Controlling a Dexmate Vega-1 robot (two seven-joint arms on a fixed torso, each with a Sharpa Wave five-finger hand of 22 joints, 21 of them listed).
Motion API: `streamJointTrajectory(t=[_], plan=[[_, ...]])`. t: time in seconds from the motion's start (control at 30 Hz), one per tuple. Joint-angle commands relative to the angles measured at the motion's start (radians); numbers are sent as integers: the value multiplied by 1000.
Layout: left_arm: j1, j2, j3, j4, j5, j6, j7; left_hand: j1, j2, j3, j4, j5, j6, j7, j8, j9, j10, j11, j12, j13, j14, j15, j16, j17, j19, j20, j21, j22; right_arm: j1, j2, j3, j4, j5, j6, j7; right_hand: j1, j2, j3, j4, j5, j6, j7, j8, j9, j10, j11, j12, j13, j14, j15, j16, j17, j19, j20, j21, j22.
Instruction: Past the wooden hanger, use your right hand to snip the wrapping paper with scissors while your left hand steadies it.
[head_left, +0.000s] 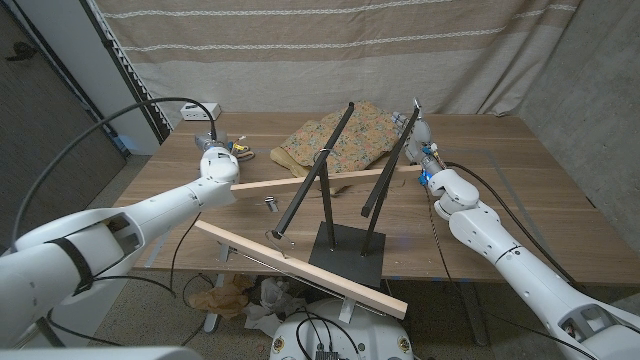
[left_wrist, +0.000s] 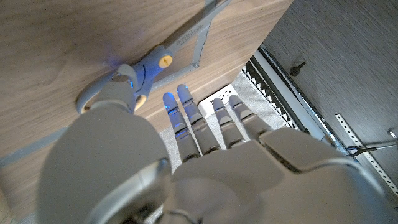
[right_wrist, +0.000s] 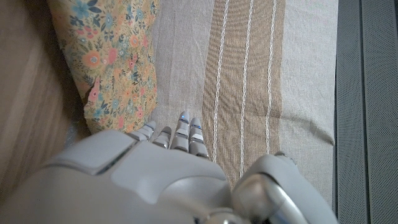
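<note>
Floral wrapping paper (head_left: 338, 140) lies partly hidden behind the black hanger (head_left: 335, 185).

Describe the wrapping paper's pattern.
The wrapping paper is tan-yellow with a small multicoloured floral print; the right wrist view shows it best.

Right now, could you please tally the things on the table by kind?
Wooden slats: 2
Scissors: 1
Floral paper: 1
Black stand: 1
Power strip: 1
Small metal piece: 1
Total: 7

Scissors (head_left: 238, 150) lie left of wrapping paper (head_left: 340, 140), behind the hanger (head_left: 325, 175).
</note>
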Motion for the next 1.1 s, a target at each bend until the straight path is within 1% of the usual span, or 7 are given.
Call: streamJointTrajectory(t=[0.03,0.17,0.37,0.7,0.8,0.97,1.1], plan=[[1,-16,-15,44,-31,-43,14,-10,5,3,3,5,12,0,6,1,-6,0,-1,3,1,-168,3,3,3,-5,4,3,-1,-7,-4,-18,-2,-14,-5,4,12,-5,0,6,-6,1,-1,4,9,-2,-2,4,2,3,1,3,-1,9,4,1],[2,-33,-35,72,-63,-57,30,-11,5,3,4,5,12,0,6,0,-5,-1,0,4,1,-169,4,3,6,-6,6,3,0,-9,-5,-23,-1,-25,-9,4,12,-5,0,6,-6,0,-1,4,9,-2,-2,4,2,3,1,3,0,9,4,1],[1,-42,-45,91,-90,-73,44,-13,5,3,4,5,11,0,4,-1,-4,-1,0,5,3,-169,4,4,8,-8,7,3,0,-11,-4,-27,4,-33,-10,4,12,-6,0,6,-6,0,-2,4,9,-3,-3,4,2,2,0,3,-1,10,4,1],[-12,-54,-23,122,-97,-85,43,-16,5,3,5,5,3,0,-1,-4,-1,-1,1,6,5,-169,5,4,10,-8,7,4,2,-20,-5,-38,-1,-40,-9,3,13,-7,0,6,-6,0,-3,4,8,-3,-4,4,2,3,0,3,-1,10,4,1],[-14,-49,-15,125,-98,-105,40,-16,5,3,5,5,2,0,-2,-4,0,-1,1,7,6,-169,6,4,10,-9,7,4,-1,-22,-4,-45,-1,-44,-14,3,13,-7,0,6,-7,0,-3,4,9,-2,-4,4,1,3,0,3,-2,10,4,2],[-15,-51,-14,127,-107,-100,27,-16,5,3,5,6,0,0,-4,-6,2,-1,2,8,7,-170,6,5,8,-9,6,4,-4,-26,-2,-56,1,-50,-20,3,13,-8,0,6,-7,1,-3,4,9,-3,-4,4,2,3,0,3,-1,10,4,2],[-16,-41,-7,120,-110,-114,10,-20,2,2,5,7,-4,1,-8,-9,3,-1,3,10,7,-169,6,5,3,-6,4,4,-2,-25,-5,-58,3,-56,-19,3,14,-8,0,6,-7,0,-4,4,9,-3,-5,4,2,6,0,3,-2,10,4,2]])
